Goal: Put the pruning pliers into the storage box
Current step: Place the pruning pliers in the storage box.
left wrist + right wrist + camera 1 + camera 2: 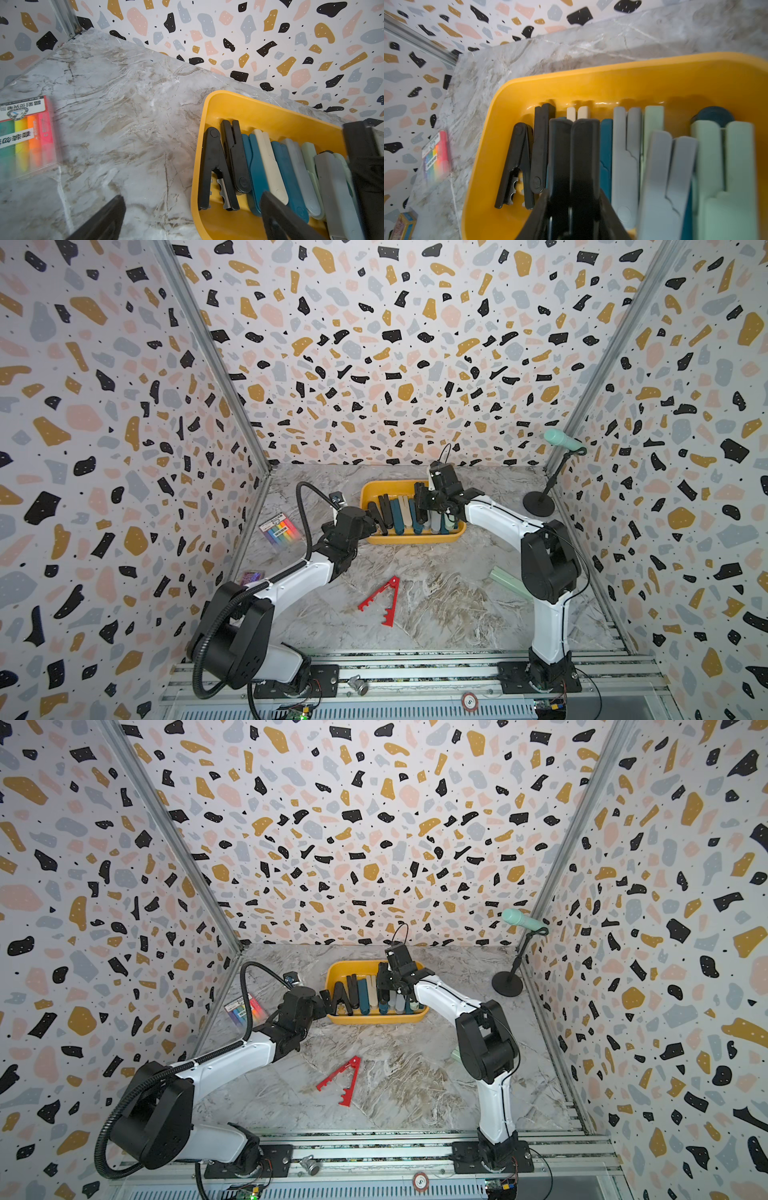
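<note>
The right pincer point(574, 207) is clamped on a black pair of pliers point(574, 149) above the yellow storage box point(633, 83). The pair hides part of the row of pliers point(270, 166) lying inside. The grey pair point(664, 176) nearest that camera is blurred. The left pincer point(192, 196) gapes wide and empty at the box's rim, its fingers cut off by the frame. On the table point(436, 593), the red pliers point(392, 585) lie in plain sight, while a mint pair point(507, 580) is half hidden behind the right arm point(498, 514).

The left arm point(291, 576) stretches forward and low. The left end effector point(192, 216) has its two fingers spread wide apart. The right arm point(498, 512) bends at the elbow and reaches in. The right end effector point(574, 207) pinches the black pruning pliers point(574, 149) from both sides.
</note>
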Available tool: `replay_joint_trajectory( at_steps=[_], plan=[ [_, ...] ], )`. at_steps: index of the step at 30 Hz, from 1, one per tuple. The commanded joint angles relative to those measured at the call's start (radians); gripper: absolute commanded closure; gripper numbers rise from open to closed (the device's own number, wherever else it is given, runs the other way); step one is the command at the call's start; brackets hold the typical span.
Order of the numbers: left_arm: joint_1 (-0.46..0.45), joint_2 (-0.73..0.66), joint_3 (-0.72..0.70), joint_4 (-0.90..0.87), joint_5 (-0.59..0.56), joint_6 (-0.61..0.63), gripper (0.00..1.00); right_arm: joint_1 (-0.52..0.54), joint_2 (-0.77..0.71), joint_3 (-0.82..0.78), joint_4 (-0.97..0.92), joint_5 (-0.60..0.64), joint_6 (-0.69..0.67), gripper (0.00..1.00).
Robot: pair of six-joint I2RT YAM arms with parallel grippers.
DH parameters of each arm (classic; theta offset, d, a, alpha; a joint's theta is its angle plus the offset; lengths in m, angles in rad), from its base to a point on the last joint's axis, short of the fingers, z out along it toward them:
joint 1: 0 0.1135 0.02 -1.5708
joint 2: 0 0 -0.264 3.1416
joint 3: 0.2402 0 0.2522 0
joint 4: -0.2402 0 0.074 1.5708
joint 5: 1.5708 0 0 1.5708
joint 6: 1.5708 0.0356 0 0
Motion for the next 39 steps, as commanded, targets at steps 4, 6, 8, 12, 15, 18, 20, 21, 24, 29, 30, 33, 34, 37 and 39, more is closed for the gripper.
replay_joint_trajectory(
  at_steps=[4, 6, 8, 12, 15, 18, 20, 21, 24, 29, 30, 33, 34, 37, 39],
  plan=[
    [0.003, -0.007, -0.009, 0.019, 0.023, -0.016, 0.01, 0.011, 0.06, 0.085, -0.027, 0.057, 0.024, 0.91],
    [0.003, -0.005, -0.009, 0.02, 0.021, -0.019, 0.0, 0.011, 0.083, 0.101, -0.043, 0.068, 0.017, 0.9],
    [0.003, -0.001, -0.008, 0.023, 0.023, -0.02, 0.01, 0.01, 0.105, 0.119, -0.062, 0.08, 0.007, 0.89],
    [0.003, 0.009, -0.006, 0.032, 0.042, -0.035, 0.01, 0.01, 0.153, 0.165, -0.117, 0.13, -0.005, 0.89],
    [0.003, 0.02, -0.004, 0.049, 0.066, -0.044, 0.0, 0.01, 0.177, 0.19, -0.137, 0.155, -0.004, 0.87],
    [0.004, 0.027, 0.001, 0.049, 0.07, -0.042, 0.01, 0.01, 0.195, 0.207, -0.155, 0.175, -0.008, 0.84],
    [0.003, 0.026, 0.002, 0.046, 0.068, -0.039, 0.0, 0.01, 0.212, 0.225, -0.182, 0.194, -0.014, 0.81],
    [0.003, 0.025, 0.002, 0.046, 0.068, -0.038, 0.01, 0.01, 0.219, 0.229, -0.189, 0.203, -0.014, 0.81],
    [0.003, 0.025, -0.001, 0.049, 0.068, -0.038, 0.0, 0.011, 0.23, 0.237, -0.195, 0.218, -0.02, 0.79],
    [0.003, 0.025, -0.006, 0.049, 0.068, -0.038, 0.01, 0.013, 0.256, 0.282, -0.244, 0.269, -0.035, 0.79],
    [0.003, 0.026, -0.006, 0.048, 0.069, -0.039, 0.0, 0.011, 0.257, 0.285, -0.249, 0.275, -0.036, 0.78],
    [0.003, 0.029, -0.005, 0.051, 0.07, -0.04, 0.01, 0.017, 0.26, 0.286, -0.255, 0.29, -0.044, 0.78],
    [0.003, 0.031, -0.002, 0.051, 0.073, -0.04, 0.01, 0.018, 0.261, 0.289, -0.262, 0.298, -0.048, 0.77],
    [0.003, 0.034, 0.002, 0.052, 0.076, -0.039, 0.01, 0.019, 0.261, 0.294, -0.282, 0.322, -0.054, 0.75],
    [0.003, 0.034, 0.002, 0.052, 0.076, -0.039, 0.01, 0.02, 0.256, 0.289, -0.283, 0.325, -0.057, 0.75]
  ],
)
